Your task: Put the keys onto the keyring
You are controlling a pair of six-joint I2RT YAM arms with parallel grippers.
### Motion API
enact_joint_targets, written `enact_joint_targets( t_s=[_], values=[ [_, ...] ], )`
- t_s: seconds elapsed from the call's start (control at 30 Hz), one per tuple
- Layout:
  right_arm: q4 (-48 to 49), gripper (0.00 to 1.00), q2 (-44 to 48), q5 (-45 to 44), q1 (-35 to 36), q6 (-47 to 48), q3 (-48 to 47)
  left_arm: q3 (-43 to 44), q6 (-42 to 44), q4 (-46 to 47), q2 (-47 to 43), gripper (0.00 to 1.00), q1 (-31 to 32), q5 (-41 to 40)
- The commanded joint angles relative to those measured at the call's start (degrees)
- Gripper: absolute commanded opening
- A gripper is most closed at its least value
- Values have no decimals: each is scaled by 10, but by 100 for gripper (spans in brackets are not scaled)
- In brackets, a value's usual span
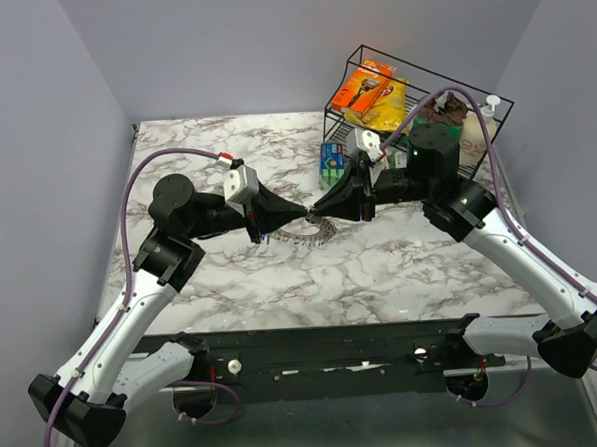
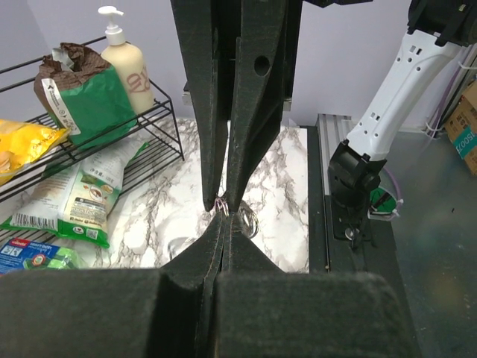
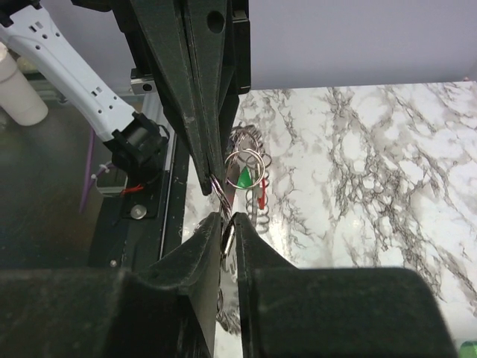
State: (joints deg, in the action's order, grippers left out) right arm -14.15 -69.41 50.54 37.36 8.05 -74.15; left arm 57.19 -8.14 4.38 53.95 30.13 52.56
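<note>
Both grippers meet tip to tip above the middle of the marble table. My left gripper (image 1: 303, 215) (image 2: 226, 218) is shut, its tips pinching the thin wire of the keyring (image 1: 312, 233) (image 3: 247, 159). The ring hangs just below the tips, with a curved chain of silver wire loops under it. A green-headed key (image 3: 244, 177) and a red-headed key (image 3: 262, 200) hang among them. My right gripper (image 1: 319, 208) (image 3: 229, 221) faces the left one, its jaws nearly together on twisted silver wire.
A black wire rack (image 1: 492, 98) stands at the back right holding an orange package (image 1: 364, 88), snack bags and a soap bottle (image 2: 125, 63). A blue-green packet (image 1: 333, 162) lies in front of it. The table's near edge meets a black rail (image 1: 315, 348).
</note>
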Motion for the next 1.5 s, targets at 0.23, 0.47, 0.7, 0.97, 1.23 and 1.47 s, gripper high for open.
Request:
enact_joint_targets(
  t_s=[0.23, 0.47, 0.7, 0.97, 1.23, 1.47],
  values=[
    [-16, 60, 19, -7, -9, 16, 8, 7, -13, 73, -21, 0, 3, 25],
    [-2, 70, 43, 0, -12, 11, -6, 7, -21, 85, -12, 0, 2, 61],
    [16, 69, 51, 19, -12, 0, -10, 2, -79, 158, 11, 0, 2, 124],
    [31, 59, 61, 37, -13, -9, -14, 2, -139, 223, 28, 0, 1, 157],
    [58, 57, 44, 108, -13, -43, -25, 6, -140, 224, 29, 0, 2, 138],
    [71, 52, 17, 145, -12, -65, -29, 9, -136, 215, 31, 0, 2, 136]
  ],
)
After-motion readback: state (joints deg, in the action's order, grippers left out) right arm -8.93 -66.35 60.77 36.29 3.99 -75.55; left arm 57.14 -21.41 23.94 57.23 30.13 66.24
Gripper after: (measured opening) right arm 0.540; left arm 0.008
